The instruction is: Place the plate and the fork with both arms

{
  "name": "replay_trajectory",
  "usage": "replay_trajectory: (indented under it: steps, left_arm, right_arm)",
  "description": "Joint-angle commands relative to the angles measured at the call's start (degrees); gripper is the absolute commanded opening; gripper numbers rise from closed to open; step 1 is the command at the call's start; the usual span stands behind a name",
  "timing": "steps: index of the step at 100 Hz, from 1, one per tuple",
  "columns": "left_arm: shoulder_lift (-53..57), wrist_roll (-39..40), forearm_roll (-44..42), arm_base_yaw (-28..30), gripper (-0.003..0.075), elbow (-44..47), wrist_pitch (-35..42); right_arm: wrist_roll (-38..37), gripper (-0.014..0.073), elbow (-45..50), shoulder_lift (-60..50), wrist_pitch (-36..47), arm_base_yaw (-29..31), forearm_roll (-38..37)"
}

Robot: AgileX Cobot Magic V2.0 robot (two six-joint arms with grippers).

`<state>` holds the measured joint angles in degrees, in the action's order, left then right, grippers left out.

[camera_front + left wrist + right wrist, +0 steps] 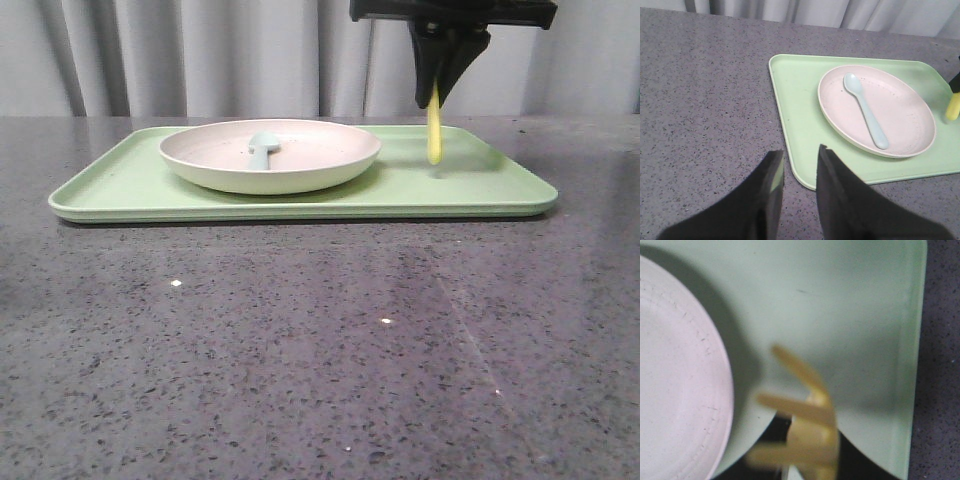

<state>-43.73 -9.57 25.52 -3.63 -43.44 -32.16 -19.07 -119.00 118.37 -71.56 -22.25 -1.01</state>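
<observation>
The plate (330, 160), pale pink inside and cream outside, sits on the left half of a light-green tray (480, 185). My right gripper (436, 95) is shut on the yellow fork (434, 130), which hangs handle-down over the tray's right part, beside the plate. In the right wrist view the fork (810, 425) is blurred, with the plate (680, 380) next to it. My left gripper (801, 152) is open and empty, over the table by the tray's near left corner. In the left wrist view the plate (905, 120) lies ahead, and the fork (953, 106) is at the frame's edge.
A pale blue spoon (262, 148) lies inside the plate, also in the left wrist view as the spoon (865, 110). The tray (800, 110) rests on a dark speckled table (300, 350). Grey curtains (200, 50) hang behind.
</observation>
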Motion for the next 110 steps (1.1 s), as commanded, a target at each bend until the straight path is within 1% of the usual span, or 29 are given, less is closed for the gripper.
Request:
replay_trajectory:
  steps: [1, 8, 21, 28, 110]
  left_arm:
    - [0.36, 0.37, 1.39, 0.18, 0.0167, -1.64, 3.60]
    - [0.36, 0.37, 1.39, 0.18, 0.0167, -1.64, 3.60]
    - [0.36, 0.37, 1.39, 0.18, 0.0167, -1.64, 3.60]
    - [0.36, 0.37, 1.39, 0.18, 0.0167, -1.64, 3.60]
    - [0.36, 0.37, 1.39, 0.18, 0.0167, -1.64, 3.60]
  right_arm:
    - [0.45, 0.0106, -1.33, -3.11, -5.55, 0.36, -0.41]
    - [0.60, 0.0161, -1.33, -3.11, -5.55, 0.36, -0.41]
    - [0.60, 0.0339, -1.33, -3.11, -5.55, 0.36, -0.41]
    - [0.60, 0.0388, -1.33, -3.11, -5.55, 0.36, -0.41]
    - [0.60, 0.0381, -1.33, -3.49, -5.55, 0.41, -0.48]
